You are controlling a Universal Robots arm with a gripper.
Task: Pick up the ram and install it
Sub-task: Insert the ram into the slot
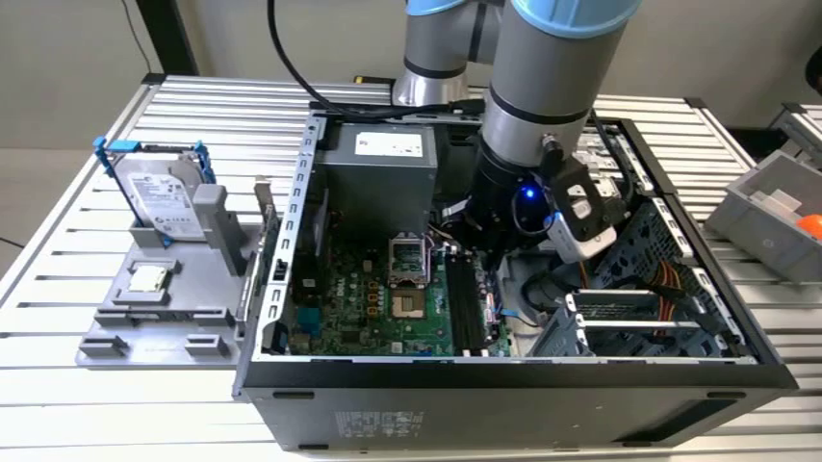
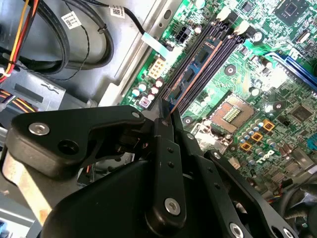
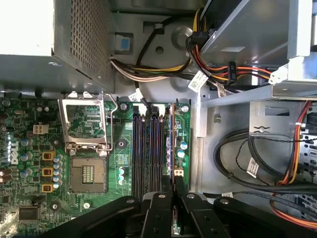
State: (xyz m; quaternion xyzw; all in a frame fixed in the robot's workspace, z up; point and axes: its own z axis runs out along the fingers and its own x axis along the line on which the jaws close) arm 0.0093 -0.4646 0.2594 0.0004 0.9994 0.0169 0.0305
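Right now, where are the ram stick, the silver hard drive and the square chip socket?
thin dark green ram stick with black chips (image 2: pixel 189 75): second wrist view, on a black chip.
silver hard drive in blue frame (image 1: pixel 165 197): exterior view, on its label.
square silver processor socket (image 3: pixel 88 174): first wrist view, its middle.

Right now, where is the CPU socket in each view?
Exterior view: the CPU socket, mid-motherboard, on the exterior view's left of the memory slots.
First wrist view: socket beside its open lid frame, near the slots.
Second wrist view: socket next to the slots.
Shared landmark: the black memory slots.
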